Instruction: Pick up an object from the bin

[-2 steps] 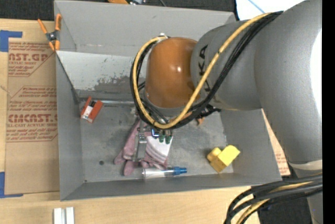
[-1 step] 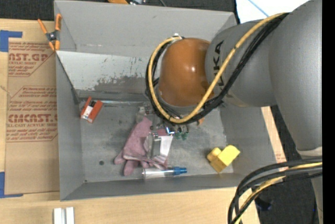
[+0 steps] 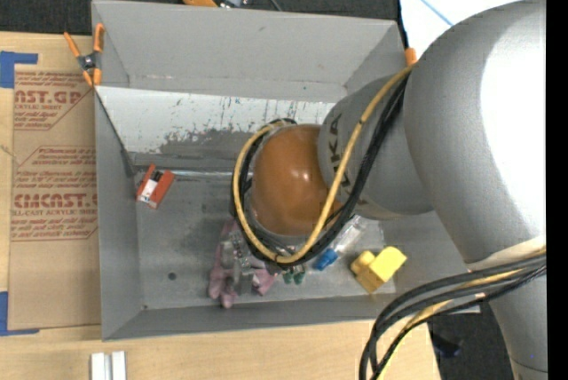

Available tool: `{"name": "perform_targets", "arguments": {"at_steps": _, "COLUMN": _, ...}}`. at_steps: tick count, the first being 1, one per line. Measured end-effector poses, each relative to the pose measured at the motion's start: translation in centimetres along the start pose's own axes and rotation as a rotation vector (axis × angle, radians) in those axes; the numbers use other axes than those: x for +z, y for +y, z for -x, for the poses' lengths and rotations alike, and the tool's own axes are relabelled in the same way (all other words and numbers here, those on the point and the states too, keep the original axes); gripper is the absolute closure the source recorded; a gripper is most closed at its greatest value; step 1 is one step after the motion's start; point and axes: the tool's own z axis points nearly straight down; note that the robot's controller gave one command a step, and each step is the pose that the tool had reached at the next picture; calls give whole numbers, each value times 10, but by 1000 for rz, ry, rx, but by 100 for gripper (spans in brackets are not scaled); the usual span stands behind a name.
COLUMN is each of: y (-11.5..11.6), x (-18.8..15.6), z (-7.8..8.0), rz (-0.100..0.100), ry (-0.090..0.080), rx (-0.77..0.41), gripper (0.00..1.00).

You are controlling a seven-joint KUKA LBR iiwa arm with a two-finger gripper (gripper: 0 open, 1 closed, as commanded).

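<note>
Grey bin floor open toward 9 o'clock except an orange box, label unreadable; gripper sits near 6 o'clock wall over pinkish pieces, open-or-closed state can't tell.

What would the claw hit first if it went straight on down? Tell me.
Probably the pinkish lumpy thing by the lower wall of the bin: the claw points down right over it. Depth is unclear, so they may already touch.

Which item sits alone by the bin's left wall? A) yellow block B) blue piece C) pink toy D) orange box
D: the orange box lies alone by the left wall of the bin; the other three lie near the front wall.
</note>
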Motion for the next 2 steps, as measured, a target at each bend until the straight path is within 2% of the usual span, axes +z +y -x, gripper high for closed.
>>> {"name": "perform_targets", "arguments": {"at_steps": 1, "y": 0, "x": 1, "z": 0, "rz": 0, "ry": -1, "rx": 0, "gripper": 0}}
{"name": "perform_targets", "arguments": {"at_steps": 2, "y": 0, "x": 1, "z": -1, "rz": 0, "ry": 4, "rx": 0, "gripper": 100}}
